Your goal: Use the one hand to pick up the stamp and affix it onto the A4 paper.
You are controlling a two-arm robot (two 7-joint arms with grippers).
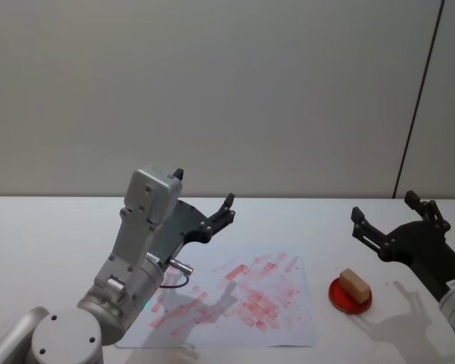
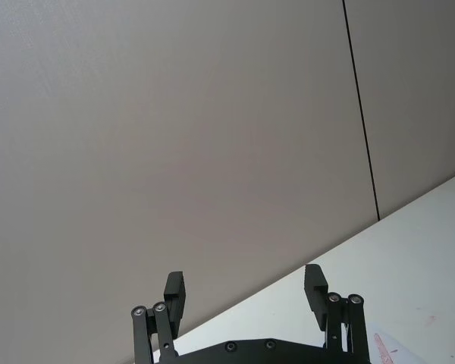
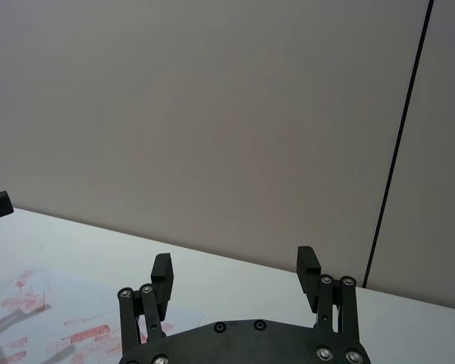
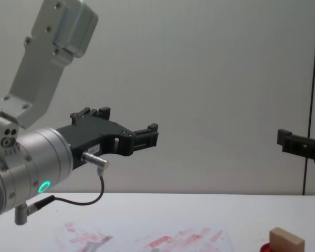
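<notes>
Tan wooden stamp [image 1: 355, 286] lies on the red disc [image 1: 349, 298], at 3 o'clock from the red-smeared A4 paper [image 1: 288, 322]. Right gripper [image 1: 384, 206] and left gripper [image 1: 205, 189]: jaws wide apart, holding nothing, touching nothing.

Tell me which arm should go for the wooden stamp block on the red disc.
Right. The open black right pincer hovers close to the small tan wooden stamp block on the flat red round disc; the open left pincer hangs over the ink-smeared white paper, farther away.
</notes>
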